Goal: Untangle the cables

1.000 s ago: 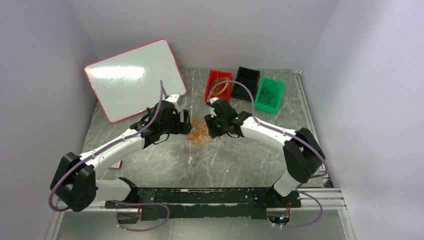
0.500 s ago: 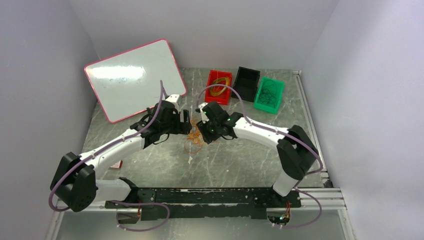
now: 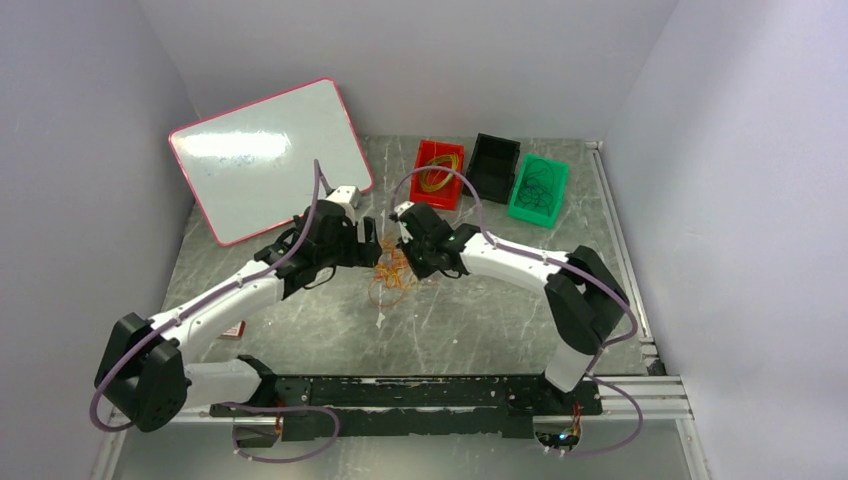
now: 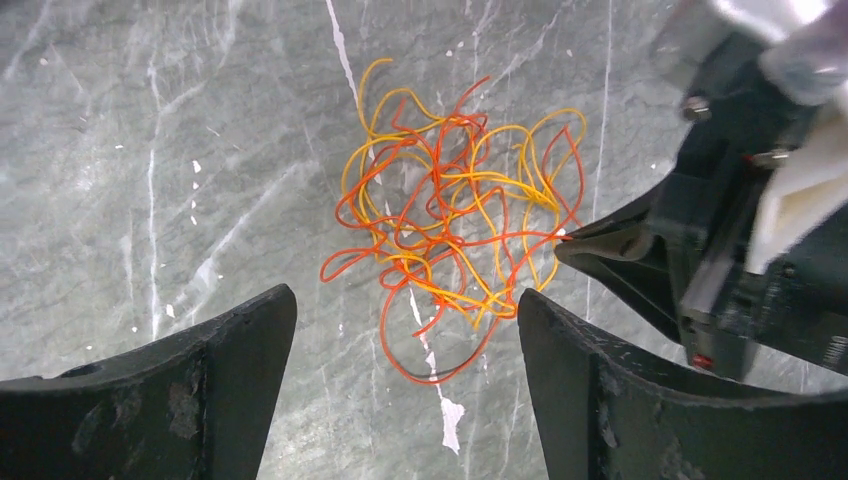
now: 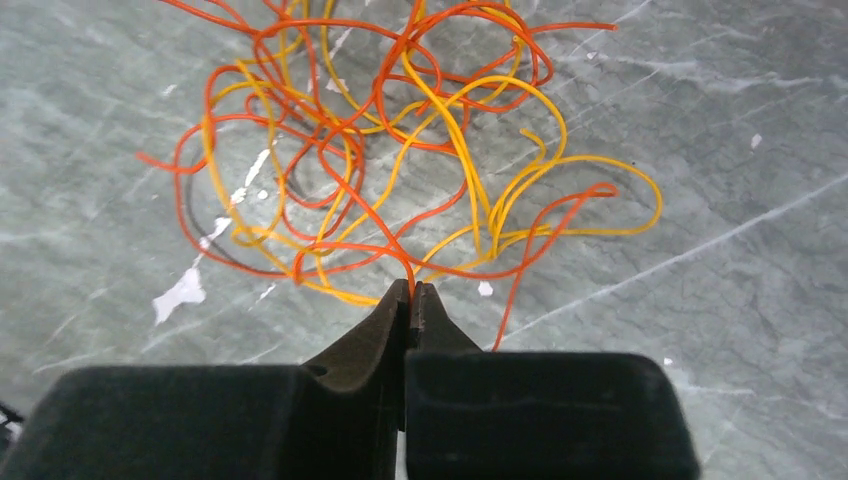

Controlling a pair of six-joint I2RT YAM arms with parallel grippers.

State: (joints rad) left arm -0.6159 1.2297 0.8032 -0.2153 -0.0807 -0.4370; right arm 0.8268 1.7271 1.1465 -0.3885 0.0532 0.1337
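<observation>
1. Left arm [image 3: 230,295] stretches forward and to the right from its base. The left gripper [image 4: 405,390] is tipped down at the table [image 3: 480,320], jaws spread wide with nothing between them.
2. Right arm [image 3: 520,262] folds at the elbow and runs left, so the two grippers face each other mid-table.
3. Right gripper [image 5: 410,292] is pinched tight on one orange-red strand at the edge of the tangle.
4. The cables [image 4: 455,225] lie flat on the table between the two grippers, just ahead of the left fingers.
5. It's a loose, roundish clump of yellow and orange-red loops. There's no real long axis, though from the top view it looks slightly longer far-to-near.
</observation>
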